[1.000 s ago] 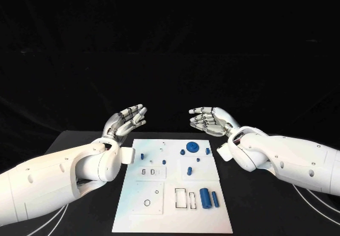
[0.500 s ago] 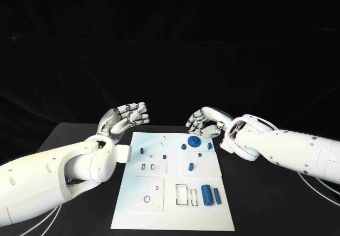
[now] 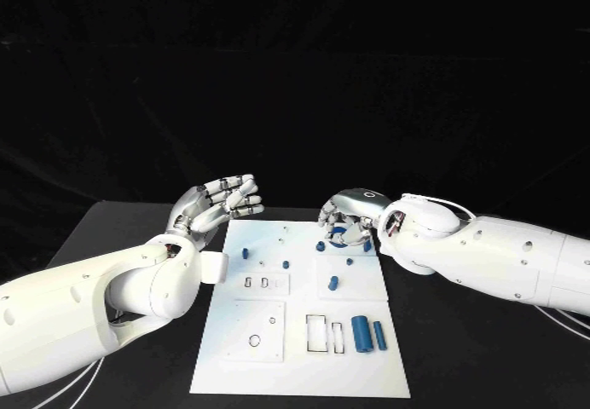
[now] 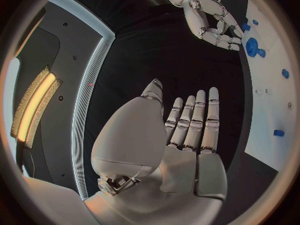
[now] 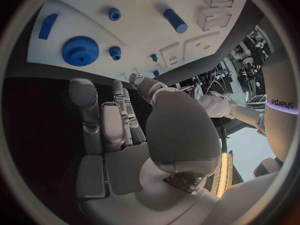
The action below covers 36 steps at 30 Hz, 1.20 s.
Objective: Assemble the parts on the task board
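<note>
The white task board [image 3: 295, 375] lies in the middle of the black table. Small blue parts stand on it, among them a peg [image 3: 332, 283] and a thick cylinder [image 3: 361, 332] beside a thin one [image 3: 378, 335]. My right hand [image 3: 348, 217] hovers palm down over the board's far end, fingers bent and apart, holding nothing. Just below it is the blue gear [image 5: 80, 50], also seen as the blue gear [image 4: 252, 46] under the right hand [image 4: 212, 20]. My left hand [image 3: 222, 200] is raised off the board's far left corner, palm open, fingers straight.
Rectangular slots [image 3: 317, 334] and a round hole [image 3: 255, 341] mark the board's near half. Black table [image 3: 123, 230] runs on both sides of the board. My white forearms flank the board left and right.
My right hand has turned palm down and dropped towards the board's far end, over the gear. The left hand has stayed raised, shifting only slightly.
</note>
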{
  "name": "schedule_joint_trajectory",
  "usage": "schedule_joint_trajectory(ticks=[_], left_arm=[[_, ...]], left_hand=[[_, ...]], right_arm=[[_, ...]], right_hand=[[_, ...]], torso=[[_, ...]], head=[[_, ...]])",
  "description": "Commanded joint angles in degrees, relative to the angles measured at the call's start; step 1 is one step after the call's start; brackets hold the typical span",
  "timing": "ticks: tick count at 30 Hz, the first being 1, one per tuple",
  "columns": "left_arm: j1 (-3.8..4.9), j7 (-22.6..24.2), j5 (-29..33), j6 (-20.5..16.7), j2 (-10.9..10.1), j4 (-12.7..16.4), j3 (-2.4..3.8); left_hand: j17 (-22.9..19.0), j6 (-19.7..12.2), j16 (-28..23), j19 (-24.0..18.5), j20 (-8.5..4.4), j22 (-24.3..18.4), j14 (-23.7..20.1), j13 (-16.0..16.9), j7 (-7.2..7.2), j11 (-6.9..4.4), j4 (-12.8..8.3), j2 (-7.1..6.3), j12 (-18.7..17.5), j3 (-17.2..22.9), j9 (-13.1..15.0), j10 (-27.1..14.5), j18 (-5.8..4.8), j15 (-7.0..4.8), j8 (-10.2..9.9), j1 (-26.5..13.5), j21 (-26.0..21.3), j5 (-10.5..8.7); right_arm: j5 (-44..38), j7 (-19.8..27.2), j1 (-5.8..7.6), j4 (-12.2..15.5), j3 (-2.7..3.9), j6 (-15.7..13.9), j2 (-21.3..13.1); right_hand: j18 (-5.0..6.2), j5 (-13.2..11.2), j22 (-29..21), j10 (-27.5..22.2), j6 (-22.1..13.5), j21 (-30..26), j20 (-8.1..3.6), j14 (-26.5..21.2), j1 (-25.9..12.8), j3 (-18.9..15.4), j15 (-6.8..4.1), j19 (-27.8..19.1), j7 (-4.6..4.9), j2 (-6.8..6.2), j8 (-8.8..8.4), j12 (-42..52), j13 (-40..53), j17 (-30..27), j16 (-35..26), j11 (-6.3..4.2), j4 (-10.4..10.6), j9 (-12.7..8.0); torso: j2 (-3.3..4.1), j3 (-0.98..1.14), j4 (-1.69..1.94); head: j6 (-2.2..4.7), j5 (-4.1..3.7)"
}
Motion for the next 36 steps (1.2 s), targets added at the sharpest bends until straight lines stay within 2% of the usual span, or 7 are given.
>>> schedule_joint_trajectory(ticks=[1, 6, 12, 24, 30, 34, 36], left_arm=[[0.14, 0.6, 0.5, 1.6, -0.1, 0.6, 0.08], [0.16, 0.4, 0.5, 1.7, -0.4, 1.2, 0.12], [0.20, 0.3, 0.5, 1.7, -0.6, 1.5, 0.16], [0.35, 0.2, 0.5, 1.6, -1.0, 2.0, 0.24], [0.46, 0.1, 0.5, 1.6, -1.1, 2.2, 0.26], [0.51, 0.0, 0.5, 1.6, -1.2, 2.2, 0.27], [0.53, -0.1, 0.5, 1.6, -1.2, 2.2, 0.27]], left_hand=[[0.0, -0.4, -0.4, 0.6, -0.07, 0.0, 0.3, -0.1, 2.53, -0.02, -0.1, 0.03, -0.3, -0.4, -0.1, -0.5, 0.73, 0.11, -0.2, 0.6, 0.4, -0.28], [0.1, -0.4, -0.5, 0.8, -0.08, 0.0, 0.3, -0.1, 2.54, -0.04, 0.0, 0.05, -0.4, -0.4, -0.1, -0.5, 0.74, 0.11, -0.3, 0.6, 0.4, -0.28], [0.1, -0.5, -0.6, 0.9, -0.10, 0.0, 0.3, 0.0, 2.58, 0.00, 0.0, 0.09, -0.5, -0.5, -0.1, -0.6, 0.74, 0.12, -0.3, 0.6, 0.5, -0.28], [0.1, -0.4, -0.6, 1.0, -0.11, 0.0, 0.3, 0.0, 2.63, 0.03, 0.0, 0.15, -0.6, -0.5, -0.1, -0.6, 0.74, 0.12, -0.3, 0.5, 0.5, -0.27], [0.1, -0.4, -0.6, 1.0, -0.11, 0.0, 0.3, 0.0, 2.63, 0.03, 0.0, 0.15, -0.6, -0.5, -0.1, -0.6, 0.74, 0.12, -0.3, 0.5, 0.5, -0.27], [0.1, -0.3, -0.6, 1.1, -0.11, 0.0, 0.4, 0.0, 2.67, 0.07, 0.0, 0.23, -0.6, -0.5, -0.1, -0.6, 0.74, 0.12, -0.3, 0.5, 0.5, -0.26], [0.1, -0.3, -0.6, 1.1, -0.11, 0.0, 0.4, 0.0, 2.67, 0.07, 0.0, 0.23, -0.6, -0.5, -0.1, -0.6, 0.74, 0.12, -0.3, 0.5, 0.5, -0.26]], right_arm=[[-5.6, -3.7, 0.03, -0.2, 0.02, 2.7, 0.4], [-6.6, -5.0, -0.12, -0.5, -0.01, 3.7, 0.9], [-7.0, -5.3, -0.28, -0.9, -0.02, 4.0, 1.4], [-7.5, -5.6, -0.64, -1.8, -0.12, 5.1, 2.6], [-7.6, -5.5, -0.91, -2.3, -0.16, 5.1, 3.0], [-7.6, -5.6, -1.01, -2.6, -0.17, 5.2, 3.3], [-7.7, -5.6, -1.03, -2.7, -0.17, 5.4, 3.3]], right_hand=[[-1.39, 0.2, 5.4, -1.3, -0.3, 4.3, 0.29, 3.4, -0.1, -0.2, 0.54, 0.9, 0.28, -1.06, -0.43, -0.1, 0.1, 4.7, 3.9, 0.34, 0.6, 0.3], [-1.82, 0.4, 10.3, -3.1, -0.6, 8.2, 1.05, 3.3, -0.3, -0.6, 0.72, 1.0, 0.18, -1.41, -0.95, -0.1, 0.4, 8.0, 6.7, 0.60, 1.4, 0.9], [-1.84, 0.7, 11.0, -3.4, -0.7, 8.8, 1.19, 3.2, -0.1, -0.6, 0.79, 0.9, 0.16, -1.37, -1.04, -0.1, 0.5, 8.3, 7.0, 0.61, 1.4, 1.1], [-2.06, 1.1, 13.1, -3.8, -0.5, 10.4, 1.39, 3.4, 0.0, -0.5, 0.94, 1.1, 0.28, -1.20, -1.08, -0.1, 0.7, 9.5, 7.9, 0.76, 1.7, 1.4], [-2.08, 1.2, 13.7, -3.7, -0.1, 10.8, 1.49, 3.3, 0.3, -0.2, 0.94, 1.0, 0.26, -0.83, -0.97, 0.0, 0.8, 9.7, 8.1, 0.75, 1.7, 1.6], [-2.17, 1.3, 14.8, -3.0, 0.2, 11.6, 1.52, 3.4, 0.6, 0.3, 0.87, 1.1, 0.18, -0.46, -0.90, 0.3, 1.1, 10.2, 8.5, 0.62, 1.7, 1.9], [-2.29, 1.3, 15.7, -2.4, 0.3, 12.3, 1.50, 3.5, 0.9, 0.7, 0.79, 1.4, 0.13, -0.22, -0.87, 0.5, 1.3, 10.6, 8.8, 0.52, 1.7, 2.0]], torso=[[0.86, -0.17, 0.11], [1.28, -0.30, 0.35], [1.55, -0.37, 0.48], [2.31, -0.63, 0.77], [2.53, -0.72, 0.85], [2.76, -0.85, 1.10], [2.90, -0.85, 1.10]], head=[[0.03, -0.09], [-0.12, -0.16], [-0.25, -0.13], [0.01, -0.22], [0.16, -0.21], [0.12, -0.31], [0.21, -0.27]])
